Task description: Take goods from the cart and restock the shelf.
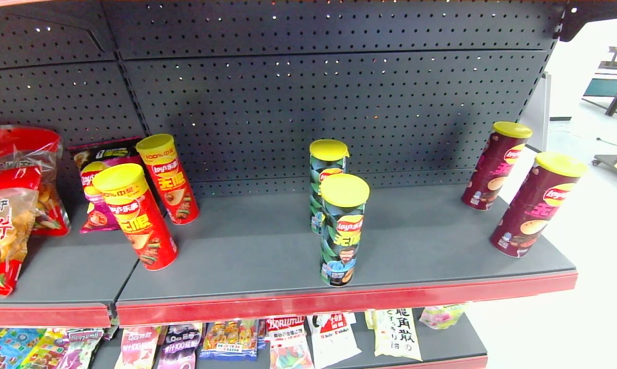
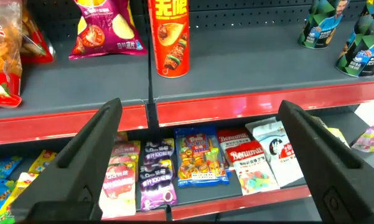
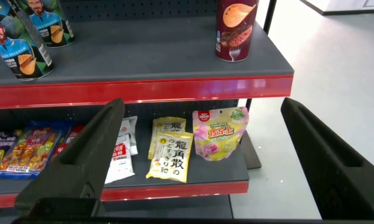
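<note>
**A:** What are the arms doing?

**B:** Both are hanging low in front of the shelf (image 1: pixel 267 241). The left gripper (image 2: pixel 199 104) is spreading its fingers wide around nothing, and the right gripper (image 3: pixel 202 102) is doing the same.

**A:** And the stock?

**B:** Two red cans (image 1: pixel 136 218) are standing by the shelf's left edge. Two green cans (image 1: pixel 341 230) are sitting mid-shelf towards the front edge, and two maroon cans (image 1: pixel 536 205) are by the right edge. In each pair, one is standing behind the other. Snack bags (image 1: pixel 11 205) are crowding the neighbouring board (image 1: pixel 57 277) on the left.

**A:** So what is this step calling for?

**B:** I'm judging that the next can is waiting in the cart. Whoever is placing it should be aiming for a bare stretch between the pairs, coming in high and keeping it upright. The nearer of the green cans is looking easy to tip, so give it room
</note>
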Motion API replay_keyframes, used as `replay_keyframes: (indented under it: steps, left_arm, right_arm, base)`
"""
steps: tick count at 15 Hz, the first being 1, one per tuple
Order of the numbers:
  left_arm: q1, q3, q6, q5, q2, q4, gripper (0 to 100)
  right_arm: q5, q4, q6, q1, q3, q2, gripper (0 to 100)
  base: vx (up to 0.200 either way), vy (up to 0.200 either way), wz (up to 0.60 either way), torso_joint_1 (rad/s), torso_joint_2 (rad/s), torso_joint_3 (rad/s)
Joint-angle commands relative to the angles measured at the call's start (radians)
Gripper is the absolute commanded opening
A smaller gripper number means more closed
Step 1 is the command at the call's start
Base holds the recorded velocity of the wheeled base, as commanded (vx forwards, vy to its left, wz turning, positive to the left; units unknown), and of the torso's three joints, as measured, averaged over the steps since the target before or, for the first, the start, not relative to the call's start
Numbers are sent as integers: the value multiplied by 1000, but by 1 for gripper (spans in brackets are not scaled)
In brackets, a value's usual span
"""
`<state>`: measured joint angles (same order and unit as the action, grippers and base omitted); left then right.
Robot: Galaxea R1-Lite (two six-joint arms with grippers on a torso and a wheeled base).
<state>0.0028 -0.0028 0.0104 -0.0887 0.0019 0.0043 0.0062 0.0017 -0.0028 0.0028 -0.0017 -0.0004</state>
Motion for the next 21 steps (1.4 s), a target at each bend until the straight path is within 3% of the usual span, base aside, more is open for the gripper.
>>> replay_keyframes:
  steps: [1,21]
  left_arm:
    - [0,0,0,1,0,0,100]
    - [0,0,0,0,0,0,100]
  right_arm:
    - [0,0,0,0,0,0,100]
    - [-2,1,-16,-1,-4,16,100]
  base:
    - [0,0,0,0,0,0]
    - [0,0,0,0,0,0]
